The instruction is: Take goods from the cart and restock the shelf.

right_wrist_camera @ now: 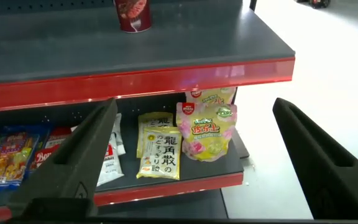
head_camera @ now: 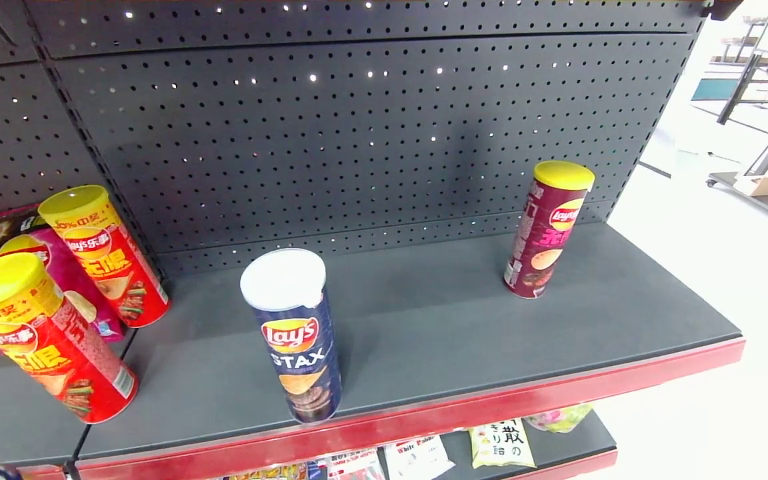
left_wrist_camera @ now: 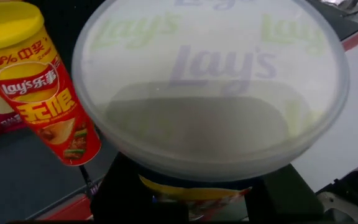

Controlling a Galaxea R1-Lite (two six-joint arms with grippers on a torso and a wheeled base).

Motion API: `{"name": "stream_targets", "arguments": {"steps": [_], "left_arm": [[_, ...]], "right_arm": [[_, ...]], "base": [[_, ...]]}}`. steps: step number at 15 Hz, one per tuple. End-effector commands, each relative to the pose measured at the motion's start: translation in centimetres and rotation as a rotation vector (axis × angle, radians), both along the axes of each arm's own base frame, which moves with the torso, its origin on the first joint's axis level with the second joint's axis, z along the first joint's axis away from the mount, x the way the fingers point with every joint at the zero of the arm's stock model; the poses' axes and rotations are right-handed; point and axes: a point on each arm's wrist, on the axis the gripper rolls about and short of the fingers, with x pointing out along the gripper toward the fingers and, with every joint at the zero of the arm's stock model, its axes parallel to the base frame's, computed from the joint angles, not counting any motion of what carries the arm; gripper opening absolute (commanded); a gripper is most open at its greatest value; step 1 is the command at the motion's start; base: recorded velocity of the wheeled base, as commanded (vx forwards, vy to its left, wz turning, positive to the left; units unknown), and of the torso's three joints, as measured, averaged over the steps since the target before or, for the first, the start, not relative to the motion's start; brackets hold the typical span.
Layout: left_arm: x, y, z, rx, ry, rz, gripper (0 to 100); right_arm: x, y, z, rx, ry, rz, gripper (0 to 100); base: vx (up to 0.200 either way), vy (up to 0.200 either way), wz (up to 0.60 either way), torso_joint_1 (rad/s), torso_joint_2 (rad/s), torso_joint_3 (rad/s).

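The right gripper (right_wrist_camera: 196, 106) had its two black fingers (right_wrist_camera: 73, 168) spread wide apart, with nothing between them and nothing touching them. It sat in front of the lower shelf (right_wrist_camera: 185, 183), level with the snack packets lying there. These were yellow-and-white paper packets (right_wrist_camera: 160, 152), a yellow-and-pink plastic pouch (right_wrist_camera: 207, 130) just beside them, and blue packets (right_wrist_camera: 8, 158) farther along.

A round translucent plastic lid (left_wrist_camera: 210, 81) sat close under the left wrist camera, on a can with a dark blue and yellow side (left_wrist_camera: 191, 190). The left gripper had hold of that can. This was not the same can as the blue one seen from the head standing on the shelf.

On the dark grey metal shelf with a red front edge (head_camera: 464, 320), a tall dark blue cardboard chip can with a white lid (head_camera: 301, 347) stood upright near the front edge. A maroon chip can with a yellow lid (head_camera: 547, 230) stood upright well apart from it, towards the perforated back panel (head_camera: 357, 133). Two red chip cans with yellow lids stood on the neighbouring section, one at the front (head_camera: 41, 340) and one farther back (head_camera: 107, 257). A magenta snack bag (head_camera: 64, 267) was behind them.
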Motion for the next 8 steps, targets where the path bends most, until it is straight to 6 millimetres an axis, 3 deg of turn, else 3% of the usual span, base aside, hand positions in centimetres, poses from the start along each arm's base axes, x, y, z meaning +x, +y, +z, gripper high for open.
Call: {"name": "stream_targets", "arguments": {"steps": [1,4,8], "left_arm": [[3.7,-1.1,0.7,0.022,0.098,-0.034,0],[6.5,-2.0,1.7,0.017,0.095,-0.077,0],[8.9,-2.7,1.9,0.021,0.128,-0.113,0]], "right_arm": [[0.0,0.0,0.0,0.012,0.001,-0.002,100],[0.0,0.0,0.0,0.007,0.001,-0.001,100],[0.0,0.0,0.0,0.007,0.001,-0.001,100]], "base": [[0.000,0.000,0.00,0.000,0.00,0.000],[0.000,0.000,0.00,0.000,0.00,0.000],[0.000,0.000,0.00,0.000,0.00,0.000]]}}
